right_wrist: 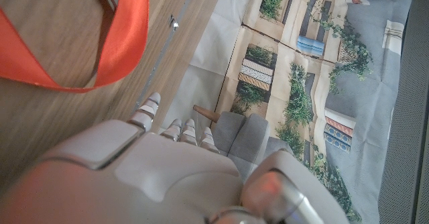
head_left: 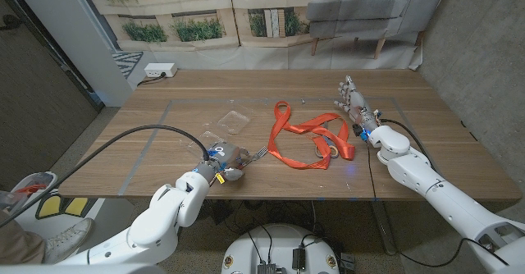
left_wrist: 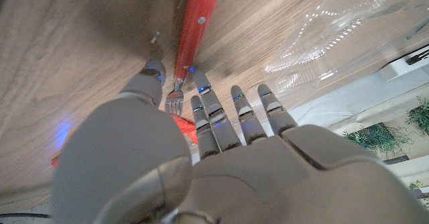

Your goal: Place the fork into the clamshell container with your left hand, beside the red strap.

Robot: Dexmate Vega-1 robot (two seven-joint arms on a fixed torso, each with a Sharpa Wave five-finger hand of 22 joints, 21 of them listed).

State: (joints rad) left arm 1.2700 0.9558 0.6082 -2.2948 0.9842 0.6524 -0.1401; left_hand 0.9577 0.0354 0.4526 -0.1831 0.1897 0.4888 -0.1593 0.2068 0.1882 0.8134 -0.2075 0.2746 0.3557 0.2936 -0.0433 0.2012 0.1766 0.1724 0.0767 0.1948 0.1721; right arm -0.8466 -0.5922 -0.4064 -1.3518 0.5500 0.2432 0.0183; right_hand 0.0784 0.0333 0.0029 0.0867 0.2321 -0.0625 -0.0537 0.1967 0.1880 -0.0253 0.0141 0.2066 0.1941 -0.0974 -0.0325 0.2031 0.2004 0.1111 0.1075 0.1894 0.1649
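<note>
The fork (left_wrist: pixel 194 26) has a red handle and lies on the wooden table; its metal tines (left_wrist: pixel 174 103) point away from my left hand (left_wrist: pixel 221 150). The handle sits between that hand's thumb and fingers, which are spread with gaps on both sides of the fork. In the head view my left hand (head_left: pixel 223 163) is near the table's front edge, the fork (head_left: pixel 256 152) just beyond it. The clear clamshell container (head_left: pixel 234 120) lies further back. The red strap (head_left: pixel 308 139) loops across the table's middle. My right hand (head_left: pixel 354 103) stands beside the strap's right end, fingers extended, holding nothing.
Grey tape lines (head_left: pixel 156 122) mark a rectangle on the table. A white power strip (head_left: pixel 160 70) lies on the table's back left corner. The clear plastic of the container (left_wrist: pixel 335 36) shows beyond my left fingers. A piece of strap (right_wrist: pixel 100 43) lies by my right hand.
</note>
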